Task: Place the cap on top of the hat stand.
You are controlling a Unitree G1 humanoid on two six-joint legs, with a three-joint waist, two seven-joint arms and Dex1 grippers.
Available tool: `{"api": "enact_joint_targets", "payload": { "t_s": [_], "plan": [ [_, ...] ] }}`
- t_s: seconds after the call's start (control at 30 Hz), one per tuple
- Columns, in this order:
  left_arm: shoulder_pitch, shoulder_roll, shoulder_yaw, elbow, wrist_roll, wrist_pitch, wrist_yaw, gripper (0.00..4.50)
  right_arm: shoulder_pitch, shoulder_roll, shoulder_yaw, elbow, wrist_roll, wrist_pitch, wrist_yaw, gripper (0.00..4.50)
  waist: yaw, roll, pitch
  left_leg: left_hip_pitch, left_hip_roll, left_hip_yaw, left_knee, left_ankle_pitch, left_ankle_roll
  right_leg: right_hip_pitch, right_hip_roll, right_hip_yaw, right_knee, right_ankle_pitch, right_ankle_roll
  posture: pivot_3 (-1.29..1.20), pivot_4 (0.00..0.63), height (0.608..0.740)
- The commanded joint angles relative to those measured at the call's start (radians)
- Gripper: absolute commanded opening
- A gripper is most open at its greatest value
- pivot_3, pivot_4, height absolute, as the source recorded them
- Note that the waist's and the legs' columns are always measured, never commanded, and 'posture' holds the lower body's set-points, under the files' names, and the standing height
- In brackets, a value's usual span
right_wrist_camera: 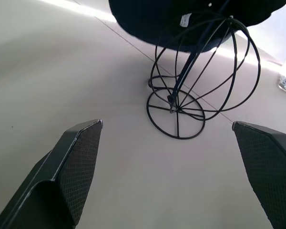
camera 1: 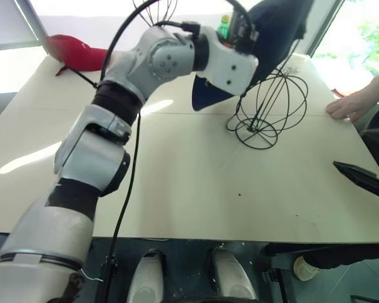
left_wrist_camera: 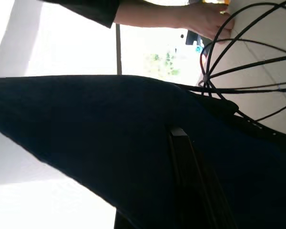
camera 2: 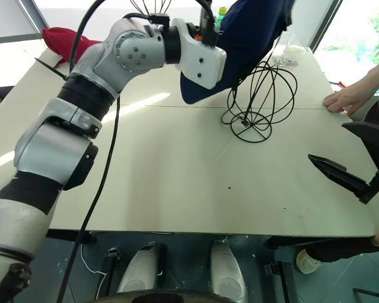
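The navy-blue cap (camera 1: 281, 28) hangs near the top of the black wire hat stand (camera 1: 268, 110), which stands on the table's far right part. Its brim droops down on the stand's left side. My left gripper (camera 1: 245, 33) is shut on the cap's fabric, and its fingers are mostly buried in the cloth. From the right wrist view the cap (right_wrist_camera: 181, 19) is behind the bare crown of the stand (right_wrist_camera: 200, 90). My right gripper (right_wrist_camera: 167, 124) stands open near the table's right front edge, apart from the stand, with nothing between its fingers.
A person's hand (camera 1: 350, 104) rests on the table right of the stand. A red baseball cap (camera 1: 76, 52) lies at the far left corner. A taller wire stand (camera 1: 155, 9), a green bottle (camera 1: 224, 26) and a clear container (camera 2: 290, 50) stand at the back.
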Motion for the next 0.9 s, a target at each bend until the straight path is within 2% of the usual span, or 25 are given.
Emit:
{"api": "enact_joint_targets", "payload": {
  "t_s": [0.03, 0.2, 0.4, 0.63, 0.9],
  "plan": [
    [-0.097, 0.020, -0.070, 0.005, 0.197, -0.047, 0.270, 0.05, 0.014, 0.018, -0.054, -0.025, 0.010, -0.015, -0.021, 4.50, -0.001, 0.000, 0.000, -0.001, 0.000, 0.000, 0.000, 0.000, 0.000, 0.000, 0.000, 0.000, -0.001, 0.001, 0.001, 0.00, 0.150, 0.739],
    [-0.136, 0.065, -0.216, -0.014, 0.465, -0.039, 0.600, 0.05, 0.046, 0.040, -0.067, -0.032, 0.013, -0.022, -0.038, 4.50, -0.001, 0.000, 0.000, -0.003, 0.000, 0.000, 0.000, 0.000, 0.000, 0.000, 0.000, 0.000, -0.005, 0.002, 0.003, 0.00, 0.150, 0.739],
    [-0.073, 0.099, -0.326, -0.065, 0.609, -0.042, 0.765, 0.05, 0.070, 0.060, -0.115, 0.002, 0.031, -0.014, -0.058, 4.50, 0.000, 0.000, 0.000, -0.003, 0.000, 0.000, 0.000, 0.000, -0.001, -0.001, -0.001, 0.000, -0.006, 0.002, 0.003, 0.00, 0.150, 0.739],
    [0.082, 0.096, -0.312, -0.141, 0.534, -0.093, 0.645, 0.05, 0.090, 0.065, -0.112, 0.028, 0.028, -0.033, -0.081, 4.50, 0.001, 0.001, 0.000, -0.004, 0.000, 0.001, 0.000, 0.000, -0.001, -0.001, -0.001, 0.000, -0.006, 0.003, 0.002, 0.00, 0.150, 0.739],
    [0.162, 0.115, -0.293, -0.167, 0.480, -0.103, 0.550, 0.05, 0.100, 0.060, -0.100, 0.035, 0.025, -0.047, -0.094, 4.50, 0.002, 0.001, -0.001, -0.004, 0.000, 0.001, 0.000, 0.000, 0.000, -0.001, -0.001, 0.000, -0.006, 0.006, 0.006, 0.00, 0.150, 0.739]
  ]
}}
